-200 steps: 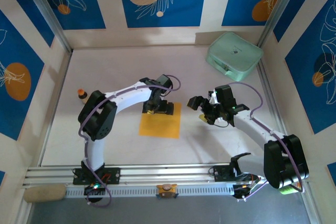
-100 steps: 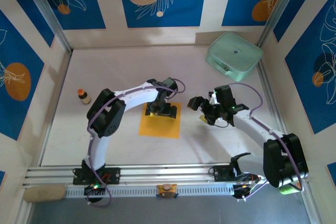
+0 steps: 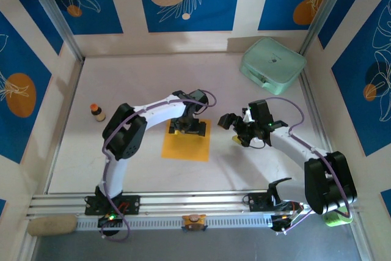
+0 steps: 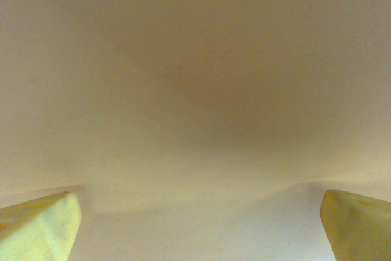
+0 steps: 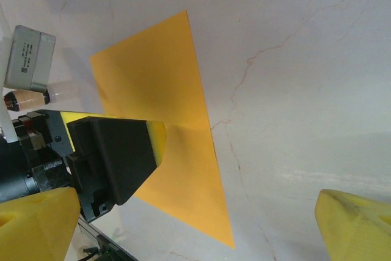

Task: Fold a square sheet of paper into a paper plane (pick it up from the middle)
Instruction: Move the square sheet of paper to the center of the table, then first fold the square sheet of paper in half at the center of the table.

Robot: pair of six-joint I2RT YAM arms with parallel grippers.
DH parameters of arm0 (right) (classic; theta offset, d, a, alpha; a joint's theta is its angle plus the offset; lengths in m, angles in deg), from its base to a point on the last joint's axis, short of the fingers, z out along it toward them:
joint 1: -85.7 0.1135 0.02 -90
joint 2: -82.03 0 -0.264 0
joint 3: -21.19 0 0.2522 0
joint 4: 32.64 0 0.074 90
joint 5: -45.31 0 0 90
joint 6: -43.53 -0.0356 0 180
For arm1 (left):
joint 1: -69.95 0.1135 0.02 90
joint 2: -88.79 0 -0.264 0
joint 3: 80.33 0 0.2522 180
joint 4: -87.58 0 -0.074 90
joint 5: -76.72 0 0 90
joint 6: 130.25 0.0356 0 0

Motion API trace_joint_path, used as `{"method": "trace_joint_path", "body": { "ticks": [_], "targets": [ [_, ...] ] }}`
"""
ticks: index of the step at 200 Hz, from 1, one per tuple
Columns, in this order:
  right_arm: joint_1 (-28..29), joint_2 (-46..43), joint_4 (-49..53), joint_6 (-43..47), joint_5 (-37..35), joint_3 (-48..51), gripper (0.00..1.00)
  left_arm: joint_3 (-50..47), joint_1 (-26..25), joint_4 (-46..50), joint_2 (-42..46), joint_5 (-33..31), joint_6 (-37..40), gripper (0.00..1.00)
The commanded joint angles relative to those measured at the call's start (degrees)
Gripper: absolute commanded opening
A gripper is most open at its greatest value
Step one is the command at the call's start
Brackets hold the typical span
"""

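Since one second ago, the left arm's elbow has swung to the right, uncovering the small brown orange-capped bottle (image 3: pixel 96 112). The left gripper (image 3: pixel 187 128) has stayed over the same spot, and the right gripper (image 3: pixel 231 131) has not moved toward it. The square sheet of paper (image 3: pixel 183 148) lies flat and unfolded on the table (image 3: pixel 140 77), directly under the left gripper. The gripper stands over the sheet's far edge, and most of the sheet extends toward the arm bases on the gripper's near side. In the right wrist view, one of the left gripper's fingers (image 5: pixel 119 151) points its yellow pad at the sheet (image 5: pixel 165 84). The tip is at or just above the paper, and contact cannot be confirmed. The left gripper's (image 4: pixel 195 230) pads sit at opposite lower corners of its own view, wide apart, with nothing clamped between them. The surface below is too blurred to identify. The right gripper (image 5: pixel 195 224) hangs just beside the sheet's right edge, its jaws also spread wide and holding nothing. The bottle stands upright, well off to the left of the left gripper. A mint-green rounded case (image 3: pixel 272 63) rests well beyond the right gripper, near the far right corner.
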State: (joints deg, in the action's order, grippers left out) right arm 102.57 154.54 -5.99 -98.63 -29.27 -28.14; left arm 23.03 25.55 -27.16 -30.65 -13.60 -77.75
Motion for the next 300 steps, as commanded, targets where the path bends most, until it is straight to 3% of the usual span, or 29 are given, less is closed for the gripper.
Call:
{"method": "trace_joint_path", "body": {
  "ticks": [1,140,269,285,300],
  "targets": [
    [-0.14,0.61,0.58,-0.50,0.84,-1.61,0.99,1.17,-0.60,2.04,-2.32,-1.11,-1.24,1.00],
    [-0.71,0.01,1.79,-0.72,0.25,-1.69,0.99,-2.78,-1.52,1.04,-7.11,-2.75,-2.12,0.99],
    [-0.95,-1.88,2.66,-1.16,-0.46,-1.21,0.99,-3.91,-1.90,-0.49,-5.40,-2.48,-3.11,0.95],
    [-0.94,-2.04,2.67,-1.10,-0.47,-1.34,0.99,-3.99,-1.96,-0.75,-4.55,-2.67,-3.11,0.93],
    [-0.88,-2.18,2.67,-1.06,-0.47,-1.52,0.99,-4.09,-1.99,-1.50,-3.51,-2.36,-2.66,0.85]
  ]
}}
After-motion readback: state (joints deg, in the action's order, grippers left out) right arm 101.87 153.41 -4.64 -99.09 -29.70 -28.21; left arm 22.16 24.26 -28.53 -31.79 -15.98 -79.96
